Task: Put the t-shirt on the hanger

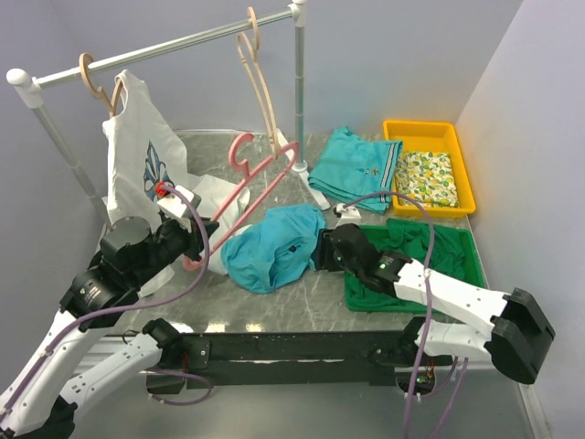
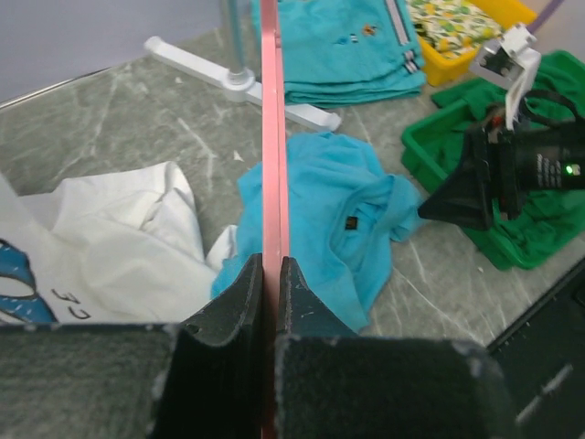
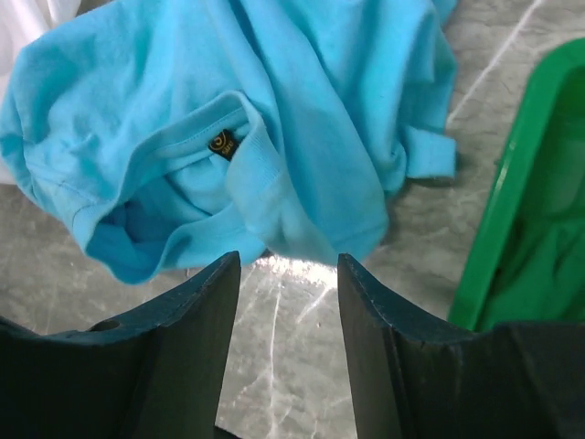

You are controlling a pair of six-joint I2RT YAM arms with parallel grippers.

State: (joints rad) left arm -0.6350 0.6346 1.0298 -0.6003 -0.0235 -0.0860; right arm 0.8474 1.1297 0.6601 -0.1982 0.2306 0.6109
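Hanger (image 2: pixel 272 137) being clamped edge-on in the left tool (image 2: pixel 271 274), raised over the surface (image 1: pixel 302 306), right arm being stretched low, its tool (image 3: pixel 288 265) being held apart just beside the crumpled t-shirt (image 1: pixel 272 247) lying mid-surface

the top camera hangs above and behind both arm bases at the near edge of the counter (image 1: pixel 274 315). it looks down toward the far edge and is wide enough to take in most of the surface and the clothes rail (image 1: pixel 174 44) at the back. the left wrist camera sits low behind its own fingers (image 2: pixel 233 311), facing the far right corner, with the pink hanger (image 2: pixel 272 137) running up the middle of its view. the right wrist camera is nearest of all, tipped down past its fingers (image 3: pixel 196 311) at the counter's middle. all three share the turquoise t-shirt (image 1: pixel 274 245) and the green tray (image 1: pixel 352 297). the left wrist view also catches the right gripper (image 2: pixel 434 208).
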